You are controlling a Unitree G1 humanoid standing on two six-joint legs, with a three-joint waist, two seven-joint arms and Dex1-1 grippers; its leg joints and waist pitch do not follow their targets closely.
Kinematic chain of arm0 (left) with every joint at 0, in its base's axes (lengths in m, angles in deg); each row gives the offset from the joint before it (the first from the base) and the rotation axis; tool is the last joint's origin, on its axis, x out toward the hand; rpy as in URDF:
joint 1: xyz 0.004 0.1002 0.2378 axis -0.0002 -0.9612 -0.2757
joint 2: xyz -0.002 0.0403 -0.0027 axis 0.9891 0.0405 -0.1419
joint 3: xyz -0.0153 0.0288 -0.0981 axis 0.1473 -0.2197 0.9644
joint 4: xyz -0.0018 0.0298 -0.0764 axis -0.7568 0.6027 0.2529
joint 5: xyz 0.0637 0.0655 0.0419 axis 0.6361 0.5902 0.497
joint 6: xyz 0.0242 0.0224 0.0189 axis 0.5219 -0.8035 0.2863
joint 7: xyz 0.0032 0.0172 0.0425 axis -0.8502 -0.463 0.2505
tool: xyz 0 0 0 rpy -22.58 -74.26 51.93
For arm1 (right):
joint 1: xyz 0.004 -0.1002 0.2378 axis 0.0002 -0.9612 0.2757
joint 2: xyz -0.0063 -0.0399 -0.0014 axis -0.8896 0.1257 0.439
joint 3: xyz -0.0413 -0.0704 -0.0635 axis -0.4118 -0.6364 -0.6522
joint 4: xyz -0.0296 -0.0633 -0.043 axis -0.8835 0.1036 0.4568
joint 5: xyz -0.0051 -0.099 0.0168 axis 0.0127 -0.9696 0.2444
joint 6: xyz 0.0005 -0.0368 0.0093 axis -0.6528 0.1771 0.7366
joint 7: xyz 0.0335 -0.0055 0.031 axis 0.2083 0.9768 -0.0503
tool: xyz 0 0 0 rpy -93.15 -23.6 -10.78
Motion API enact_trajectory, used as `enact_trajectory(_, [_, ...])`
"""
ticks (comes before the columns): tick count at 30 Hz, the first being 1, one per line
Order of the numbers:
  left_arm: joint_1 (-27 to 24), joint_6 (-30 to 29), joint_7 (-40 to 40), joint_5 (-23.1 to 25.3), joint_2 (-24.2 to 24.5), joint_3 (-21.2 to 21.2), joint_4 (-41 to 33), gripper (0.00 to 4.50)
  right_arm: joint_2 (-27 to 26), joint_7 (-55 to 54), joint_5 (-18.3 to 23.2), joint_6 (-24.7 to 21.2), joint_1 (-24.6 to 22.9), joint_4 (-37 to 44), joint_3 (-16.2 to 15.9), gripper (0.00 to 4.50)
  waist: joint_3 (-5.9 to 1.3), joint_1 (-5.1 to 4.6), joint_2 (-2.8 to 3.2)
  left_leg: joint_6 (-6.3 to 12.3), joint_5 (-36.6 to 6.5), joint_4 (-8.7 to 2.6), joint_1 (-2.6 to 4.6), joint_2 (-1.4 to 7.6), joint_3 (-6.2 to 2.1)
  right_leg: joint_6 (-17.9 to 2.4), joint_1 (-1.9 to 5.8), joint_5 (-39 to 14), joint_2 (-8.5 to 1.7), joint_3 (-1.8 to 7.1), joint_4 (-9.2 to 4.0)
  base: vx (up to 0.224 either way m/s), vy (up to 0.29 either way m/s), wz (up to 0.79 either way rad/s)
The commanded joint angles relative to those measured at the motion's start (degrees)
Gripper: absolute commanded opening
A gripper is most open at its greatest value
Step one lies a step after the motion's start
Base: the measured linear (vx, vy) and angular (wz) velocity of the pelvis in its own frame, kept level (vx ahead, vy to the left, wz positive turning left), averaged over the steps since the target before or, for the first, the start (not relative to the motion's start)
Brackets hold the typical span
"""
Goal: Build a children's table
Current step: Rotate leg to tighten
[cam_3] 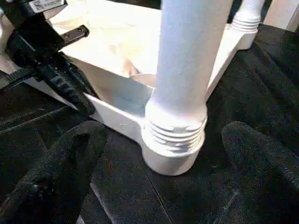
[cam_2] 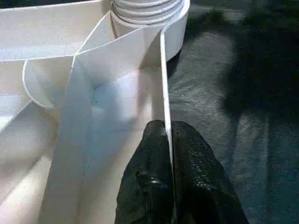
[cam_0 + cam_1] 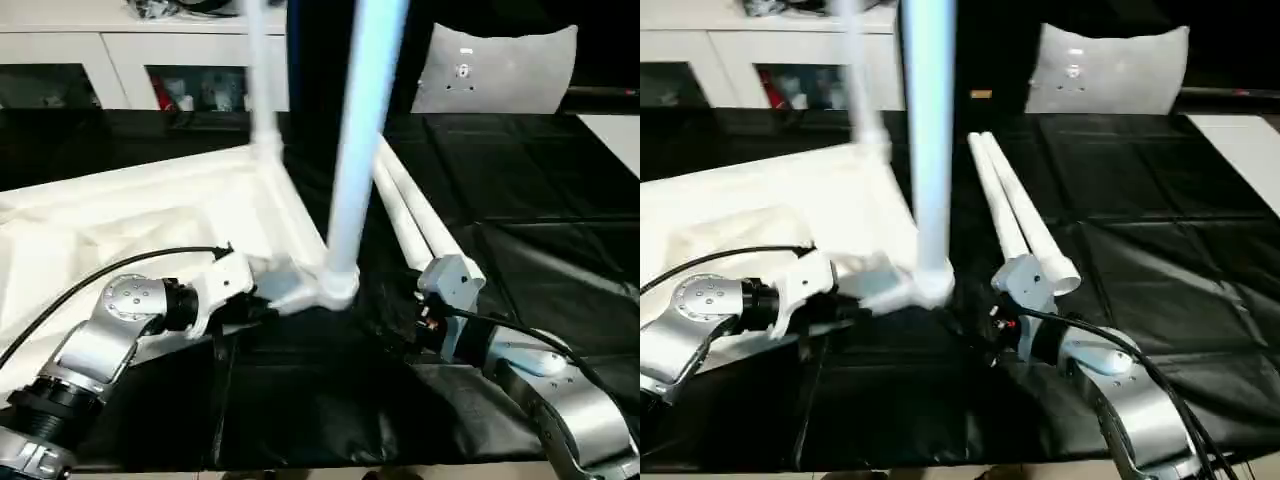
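The children's table top [image 3: 120,220] lies upside down on the black sheet, ribbed side up. One white leg [image 3: 355,150] stands in the near corner socket [image 1: 170,149], and another leg [image 3: 262,80] stands in the far corner. Two loose legs [image 3: 415,215] lie side by side to the right of the top. My left gripper [image 2: 167,128] is shut on the top's thin rim wall [image 2: 163,84], just short of the near socket. My right gripper [image 1: 163,135] is open, its fingers [image 1: 70,158] spread either side of that socket without touching it.
The black sheet [image 3: 520,180] covers the work surface, with bare room to the right of the loose legs. A white cabinet [image 3: 120,60] and a pale cushion-like panel [image 3: 495,65] stand at the back. A black cable [image 3: 100,275] runs along my left arm.
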Motion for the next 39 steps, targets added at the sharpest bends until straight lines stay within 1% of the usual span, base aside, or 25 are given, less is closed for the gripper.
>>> enact_trajectory(1, [0.83, 2.56, 0.10, 0.02, 0.66, 0.21, 0.66, 0.10, 0.33, 0.49, 0.51, 0.25, -0.03, -0.02, 0.09, 4.50, -3.15, -0.32, 0.57, 1.52, -7.15, -5.52, 0.87, 5.19, -1.61, -16.21, 2.07, -1.01, -5.03, 2.58, -3.13, 0.000, 0.000, 0.00])
enact_trajectory(2, [0.83, 2.58, 0.13, 0.02, 0.65, 0.22, 0.68, 0.10, 0.34, 0.48, 0.51, 0.25, -0.03, -0.02, 0.09, 4.50, -3.09, -0.37, 0.50, 1.07, -8.37, -5.62, 0.91, 5.27, -1.62, -16.03, 2.10, -2.64, -5.08, 2.64, -3.24, 0.000, 0.000, 0.00])
enact_trajectory(3, [0.95, 2.33, 1.57, -0.38, -0.52, 1.53, 1.39, 0.10, 0.41, 0.57, 0.50, 0.26, -0.31, 0.09, 0.20, 4.50, -3.05, -0.35, 0.56, 0.83, -8.84, -5.66, 0.95, 5.29, -1.64, -15.94, 2.06, -3.41, -5.08, 2.64, -3.26, 0.000, 0.000, 0.00])
enact_trajectory(5, [0.94, 1.92, 1.02, -1.27, -1.04, 2.11, 1.32, 0.10, 0.47, 0.61, 0.53, 0.22, -0.39, 0.15, 0.24, 4.50, -2.83, -0.39, 0.41, 0.26, -10.30, -5.77, 1.02, 5.29, -1.57, -15.63, 1.89, -5.86, -5.07, 2.78, -3.56, 0.000, 0.000, 0.00])
enact_trajectory(6, [0.92, 1.62, 0.42, -1.93, -1.35, 2.45, 1.24, 0.47, 0.51, 0.64, 0.56, 0.20, -0.42, 0.19, 0.26, 4.50, -2.82, -0.35, 0.42, -0.03, -10.82, -5.81, 0.96, 5.30, -1.62, -15.35, 1.94, -7.15, -5.09, 2.83, -3.62, 0.000, 0.000, 0.00])
enact_trajectory(7, [0.89, 0.93, 0.30, -2.95, -2.13, 3.31, 0.96, 0.59, 0.60, 0.68, 0.62, 0.22, -0.50, 0.18, 0.26, 4.50, -2.73, -0.42, 0.30, -0.23, -11.10, -5.88, 0.96, 5.34, -1.62, -15.13, 1.88, -8.06, -5.13, 2.86, -3.66, 0.000, 0.000, 0.00])
enact_trajectory(8, [0.88, 0.95, 0.31, -2.97, -2.17, 3.34, 0.95, 0.59, 0.59, 0.67, 0.61, 0.22, -0.51, 0.19, 0.25, 4.50, -2.77, -0.36, 0.44, -0.38, -10.96, -5.81, 0.96, 5.30, -1.65, -15.16, 1.85, -8.24, -5.14, 2.84, -3.63, 0.000, 0.000, 0.00])
enact_trajectory(9, [0.87, 1.01, 0.36, -3.06, -2.37, 3.50, 0.92, 0.59, 0.58, 0.62, 0.58, 0.21, -0.53, 0.19, 0.17, 4.50, -2.80, -0.38, 0.43, -0.36, -10.94, -5.83, 1.00, 5.34, -1.59, -15.30, 1.80, -7.99, -5.11, 2.86, -3.70, 0.000, 0.000, 0.00])
enact_trajectory(10, [0.89, 1.60, 0.97, -2.51, -2.51, 3.36, 1.02, 0.64, 0.59, 0.62, 0.60, 0.22, -0.56, 0.20, 0.14, 4.50, -2.91, -0.34, 0.50, -0.27, -10.17, -5.79, 0.91, 5.36, -1.65, -15.41, 1.91, -6.72, -5.07, 2.81, -3.55, 0.000, 0.000, 0.00])
enact_trajectory(11, [0.95, 2.15, 1.50, -1.87, -2.49, 3.04, 1.20, 0.77, 0.57, 0.61, 0.60, 0.25, -0.56, 0.18, 0.12, 4.50, -2.96, -0.40, 0.41, 0.03, -9.59, -5.76, 0.83, 5.31, -1.63, -15.36, 1.96, -5.38, -4.97, 2.77, -3.47, 0.000, 0.000, 0.00])
enact_trajectory(13, [1.28, 2.25, 2.78, -0.33, -2.39, 2.21, 1.95, 0.77, 0.54, 0.61, 0.55, 0.35, -0.50, 0.06, 0.08, 4.50, -3.07, -0.44, 0.36, 0.62, -8.56, -5.62, 0.77, 5.23, -1.58, -15.33, 2.10, -4.01, -5.00, 2.77, -3.40, 0.000, 0.000, 0.00])
enact_trajectory(15, [1.48, 2.42, 3.23, 0.25, -2.69, 2.11, 2.52, 0.77, 0.57, 0.64, 0.53, 0.48, -0.51, -0.03, 0.13, 4.50, -3.05, -0.42, 0.39, 0.88, -8.29, -5.61, 0.78, 5.27, -1.58, -15.33, 2.11, -4.28, -5.04, 2.77, -3.44, 0.000, 0.000, 0.00])
enact_trajectory(17, [1.56, 2.23, 2.88, 0.51, -2.92, 1.97, 2.84, 0.77, 0.54, 0.64, 0.44, 0.62, -0.46, -0.17, 0.08, 4.50, -3.00, -0.46, 0.43, 0.56, -9.25, -5.70, 0.85, 5.32, -1.61, -15.29, 2.04, -5.70, -5.02, 2.74, -3.53, 0.000, 0.000, 0.00])
enact_trajectory(19, [1.09, 1.55, 1.70, 0.63, -2.86, 1.69, 2.50, 0.77, 0.44, 0.58, 0.34, 0.79, -0.47, -0.35, -0.04, 4.50, -3.04, -0.46, 0.28, 0.45, -9.38, -5.67, 0.88, 5.31, -1.57, -15.24, 2.04, -6.34, -5.04, 2.80, -3.55, 0.000, 0.000, 0.00])
enact_trajectory(22, [0.10, 0.91, 0.27, 0.92, -1.63, 0.60, 1.41, 0.77, 0.09, 0.38, -0.24, 1.32, -0.36, -1.18, -0.62, 4.50, -3.16, -0.46, 0.34, 0.51, -8.71, -5.62, 0.89, 5.31, -1.56, -15.25, 2.03, -5.58, -5.01, 2.77, -3.48, 0.000, 0.000, 0.00])
enact_trajectory(25, [-0.07, 1.64, 0.90, 2.38, -1.22, 0.00, 1.79, 0.77, -0.49, 0.19, -0.95, 2.44, -0.06, -2.93, -1.20, 4.50, -3.23, -0.52, 0.34, 0.85, -7.85, -5.55, 0.80, 5.31, -1.57, -15.64, 2.06, -4.15, -5.03, 2.71, -3.38, 0.000, 0.000, 0.00])
enact_trajectory(26, [-0.08, 1.78, 1.14, 2.50, -1.32, 0.07, 1.88, 0.77, -0.54, 0.21, -1.03, 2.69, -0.04, -3.26, -1.22, 4.50, -3.32, -0.54, 0.33, 0.91, -7.83, -5.49, 0.80, 5.26, -1.51, -15.78, 2.12, -4.13, -5.00, 2.69, -3.34, 0.000, 0.000, 0.00])
enact_trajectory(28, [-0.01, 1.73, 1.47, 2.37, -1.70, 0.39, 2.03, 0.77, -0.26, 0.44, -0.81, 2.72, -0.17, -3.10, -0.90, 4.50, -3.25, -0.51, 0.33, 0.88, -8.01, -5.52, 0.77, 5.29, -1.52, -15.81, 2.19, -4.42, -5.04, 2.72, -3.37, 0.000, 0.000, 0.00])
enact_trajectory(29, [0.06, 1.83, 1.61, 2.33, -1.93, 0.56, 2.17, 0.77, 0.01, 0.62, -0.61, 2.63, -0.30, -2.82, -0.62, 4.50, -3.29, -0.49, 0.24, 0.92, -8.14, -5.50, 0.87, 5.33, -1.48, -15.80, 2.15, -4.67, -5.03, 2.72, -3.38, 0.000, 0.000, 0.00])
enact_trajectory(31, [0.12, 1.88, 1.66, 2.34, -2.09, 0.70, 2.25, 0.77, 0.19, 0.74, -0.48, 2.59, -0.38, -2.64, -0.43, 4.50, -3.33, -0.46, 0.28, 0.96, -7.88, -5.46, 0.86, 5.30, -1.48, -15.81, 2.18, -4.59, -5.02, 2.72, -3.35, 0.000, 0.000, 0.00])
enact_trajectory(32, [0.26, 2.09, 2.18, 2.39, -2.54, 0.95, 2.59, 0.52, 0.52, 1.05, -0.30, 2.65, -0.49, -2.55, -0.16, 4.50, -3.38, -0.50, 0.15, 1.07, -7.67, -5.44, 0.85, 5.30, -1.44, -15.85, 2.20, -4.31, -5.01, 2.71, -3.34, 0.000, 0.000, 0.00])
enact_trajectory(34, [0.35, 2.33, 2.70, 2.74, -2.73, 0.88, 2.80, 0.52, 0.71, 1.24, -0.21, 2.92, -0.52, -2.73, -0.07, 4.50, -3.43, -0.42, 0.16, 1.33, -7.21, -5.34, 0.80, 5.31, -1.44, -15.99, 2.28, -3.78, -5.06, 2.70, -3.28, 0.000, 0.000, 0.00])
enact_trajectory(35, [0.32, 2.60, 2.77, 3.17, -2.60, 0.60, 2.95, 0.37, 0.74, 1.23, -0.20, 2.91, -0.44, -2.71, -0.06, 4.50, -3.45, -0.41, 0.24, 1.47, -7.04, -5.32, 0.80, 5.31, -1.44, -16.03, 2.25, -3.51, -5.05, 2.68, -3.27, 0.000, 0.000, 0.00])
enact_trajectory(37, [0.22, 2.67, 2.73, 3.48, -2.54, 0.30, 3.23, 0.14, 0.77, 1.24, -0.22, 2.87, -0.19, -2.68, -0.06, 4.50, -3.46, -0.40, 0.16, 1.78, -6.74, -5.28, 0.78, 5.30, -1.44, -16.03, 2.27, -3.20, -5.04, 2.68, -3.26, 0.000, 0.000, 0.00])
enact_trajectory(39, [0.24, 2.69, 2.84, 3.67, -2.56, 0.23, 3.45, 0.07, 0.79, 1.22, -0.31, 2.93, 0.00, -2.72, -0.08, 4.50, -3.44, -0.40, 0.09, 1.86, -6.72, -5.27, 0.78, 5.26, -1.40, -15.98, 2.26, -3.52, -5.03, 2.68, -3.27, 0.000, 0.000, 0.00])
